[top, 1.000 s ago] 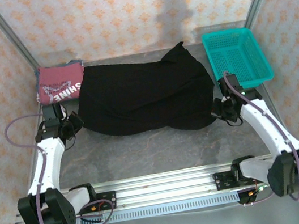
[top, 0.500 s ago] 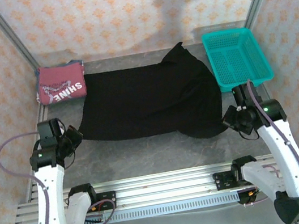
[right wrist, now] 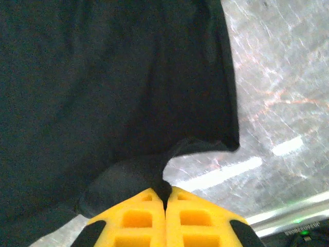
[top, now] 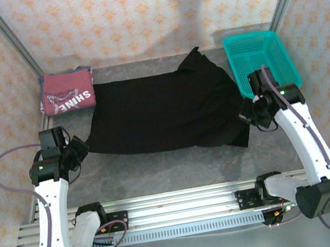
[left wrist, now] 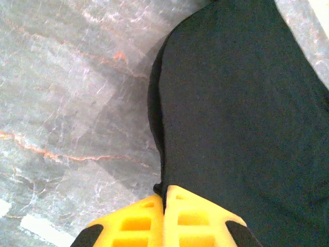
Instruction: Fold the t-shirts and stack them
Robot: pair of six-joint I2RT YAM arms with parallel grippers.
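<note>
Lying folded at the far left corner of the desk is the dark red SHINE t-shirt. Nearer, the left end effector is clamped on the left near corner of the black t-shirt, which is spread across mid-desk. The right end effector pinches the shirt's right near corner, beside the teal mesh basket.

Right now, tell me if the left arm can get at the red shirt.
Probably not yet: the left gripper is shut on the black shirt; otherwise bare table leads to the red shirt.
</note>
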